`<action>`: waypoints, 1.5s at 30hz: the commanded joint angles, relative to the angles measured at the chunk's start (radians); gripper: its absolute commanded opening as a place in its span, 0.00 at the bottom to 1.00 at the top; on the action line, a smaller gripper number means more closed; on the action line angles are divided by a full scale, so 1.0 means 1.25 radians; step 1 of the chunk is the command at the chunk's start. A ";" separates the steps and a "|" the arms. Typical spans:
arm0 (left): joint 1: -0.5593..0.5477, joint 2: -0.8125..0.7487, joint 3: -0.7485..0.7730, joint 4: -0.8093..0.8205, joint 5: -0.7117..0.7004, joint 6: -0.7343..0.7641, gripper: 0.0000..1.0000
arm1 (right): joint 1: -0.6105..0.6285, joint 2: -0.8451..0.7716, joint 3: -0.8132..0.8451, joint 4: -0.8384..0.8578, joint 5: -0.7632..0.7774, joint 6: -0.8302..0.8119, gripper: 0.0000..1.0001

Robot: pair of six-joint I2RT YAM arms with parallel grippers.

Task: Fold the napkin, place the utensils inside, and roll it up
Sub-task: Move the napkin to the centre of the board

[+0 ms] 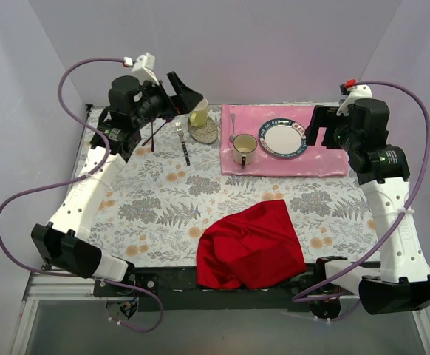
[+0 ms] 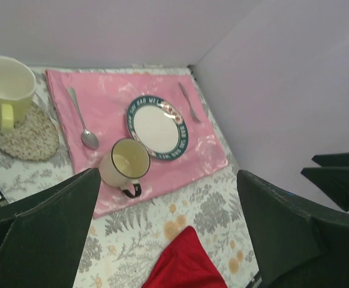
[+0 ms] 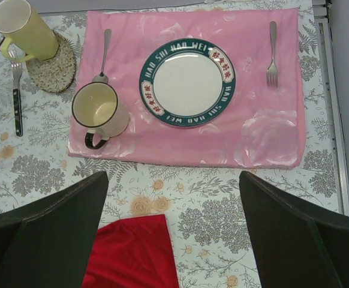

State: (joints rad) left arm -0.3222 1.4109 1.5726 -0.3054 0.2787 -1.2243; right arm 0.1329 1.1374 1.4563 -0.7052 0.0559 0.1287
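The red napkin [image 1: 250, 245] lies crumpled at the near edge of the table, near the middle. One corner of it shows in the left wrist view [image 2: 183, 264] and in the right wrist view [image 3: 132, 252]. The fork [image 1: 183, 143] with silver tines and a dark handle lies at the back left beside the yellow mug; it also shows in the right wrist view [image 3: 16, 90]. My left gripper [image 1: 183, 89] is open and empty, high above the back left [image 2: 168, 180]. My right gripper [image 1: 318, 126] is open and empty above the placemat's right end [image 3: 173, 180].
A pink placemat [image 1: 326, 159] at the back right holds a blue-rimmed plate [image 1: 282, 138], a cream mug [image 1: 244, 149], a silver spoon [image 3: 104, 51] and a silver fork [image 3: 272, 54]. A yellow mug [image 1: 199, 112] stands on a woven coaster [image 1: 207, 133]. Walls close in the back and sides.
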 commanded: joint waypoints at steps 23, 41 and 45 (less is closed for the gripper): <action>-0.320 0.080 -0.439 -0.083 -0.212 0.062 0.98 | 0.513 0.039 -0.567 0.251 -0.112 0.250 0.99; -0.321 0.211 -0.518 0.006 0.094 -0.023 0.94 | 0.593 -0.070 -0.783 0.381 -0.067 0.360 0.93; -0.322 0.251 -0.511 0.026 0.129 -0.030 0.62 | 0.580 -0.122 -0.786 0.365 0.034 0.405 0.93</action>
State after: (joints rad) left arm -0.7204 1.6695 0.9253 -0.3016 0.3813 -1.2549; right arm 0.8711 1.0561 0.4812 -0.2405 -0.0517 0.5697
